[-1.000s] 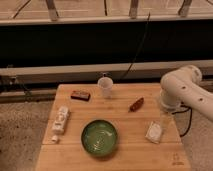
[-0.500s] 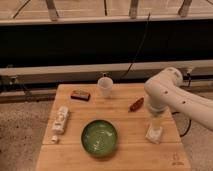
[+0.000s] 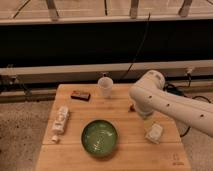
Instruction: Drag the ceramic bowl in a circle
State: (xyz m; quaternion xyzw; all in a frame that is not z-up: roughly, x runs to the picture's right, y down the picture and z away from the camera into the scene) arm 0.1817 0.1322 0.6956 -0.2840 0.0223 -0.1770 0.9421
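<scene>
The green ceramic bowl (image 3: 100, 137) sits upright on the wooden table (image 3: 65, 159), near the front middle. Its centre is paler and its rim darker. My white arm reaches in from the right and crosses the table's right half. The gripper (image 3: 145, 119) hangs below the arm's bend, to the right of the bowl and a little behind it, high above the table, near a white packet. It does not touch the bowl.
A small white cup (image 3: 105, 86) stands at the back middle. A dark brown bar (image 3: 80, 95) lies to its left. A white packet (image 3: 60, 120) lies at the left edge, another (image 3: 154, 133) at the right. A small reddish item (image 3: 131, 107) peeks from behind the arm.
My arm has swung left over the table, towards the bowl, and now covers most of the reddish item. The bowl and the other things have not moved.
</scene>
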